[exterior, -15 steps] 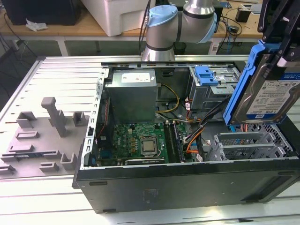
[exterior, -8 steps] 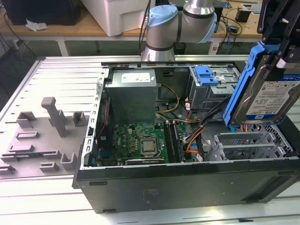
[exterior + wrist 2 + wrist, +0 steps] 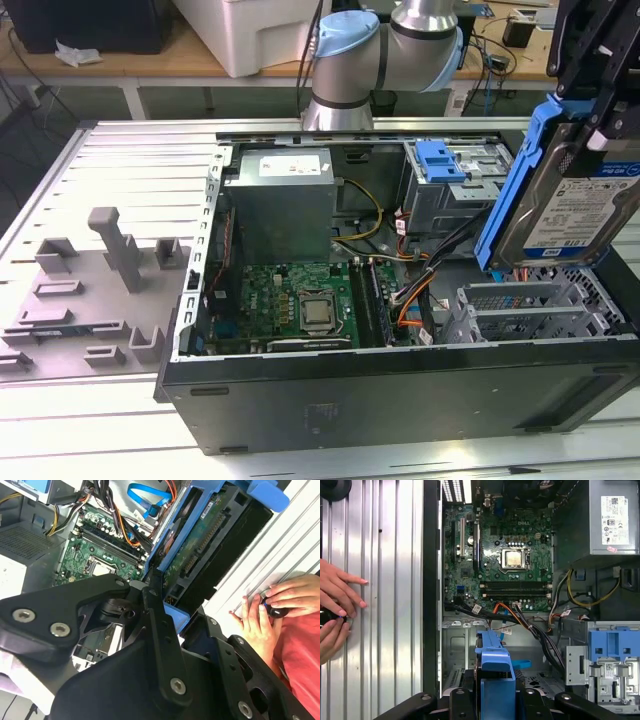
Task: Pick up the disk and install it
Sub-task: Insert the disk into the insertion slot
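The disk (image 3: 565, 210), a silver hard drive with a blue-and-white label in a blue carrier frame, hangs tilted on edge above the open computer case (image 3: 400, 400), at the exterior view's right. My gripper (image 3: 592, 110) comes down from above and is shut on the disk's upper end. In the second wrist view the disk's green circuit side (image 3: 200, 540) faces the camera, with a black finger (image 3: 155, 605) pressed on the blue frame. The carrier's blue edge (image 3: 495, 672) shows between the gripper links in the first wrist view, over the case's empty metal drive cage (image 3: 520, 310).
Inside the case lie a motherboard (image 3: 300, 305), a grey power-supply box (image 3: 280, 205), cable bundles (image 3: 410, 270) and a blue-latched bay (image 3: 445, 165). A grey fixture plate with blocks (image 3: 100, 290) sits at the exterior view's left. A person's hands (image 3: 335, 610) rest on the slatted table beside the case.
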Controlling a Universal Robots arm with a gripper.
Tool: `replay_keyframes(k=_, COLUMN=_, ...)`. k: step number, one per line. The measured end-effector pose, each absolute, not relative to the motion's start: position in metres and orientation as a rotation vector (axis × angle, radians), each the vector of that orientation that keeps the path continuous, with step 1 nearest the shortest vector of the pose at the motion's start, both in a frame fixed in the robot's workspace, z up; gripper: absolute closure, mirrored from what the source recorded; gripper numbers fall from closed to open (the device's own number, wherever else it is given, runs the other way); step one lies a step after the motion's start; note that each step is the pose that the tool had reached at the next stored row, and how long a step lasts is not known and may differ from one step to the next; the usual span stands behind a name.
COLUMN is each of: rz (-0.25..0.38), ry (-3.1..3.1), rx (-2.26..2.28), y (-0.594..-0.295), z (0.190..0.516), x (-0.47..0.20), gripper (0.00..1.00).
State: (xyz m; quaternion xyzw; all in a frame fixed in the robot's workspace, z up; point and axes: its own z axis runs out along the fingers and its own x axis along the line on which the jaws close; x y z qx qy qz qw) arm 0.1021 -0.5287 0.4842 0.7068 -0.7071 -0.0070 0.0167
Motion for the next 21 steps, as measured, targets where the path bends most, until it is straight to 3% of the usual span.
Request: replay_keyframes(k=21, rz=-0.021, ry=-2.199, rx=2.198, y=-0.5322, z=0.4738, x=0.1021, gripper=0.63)
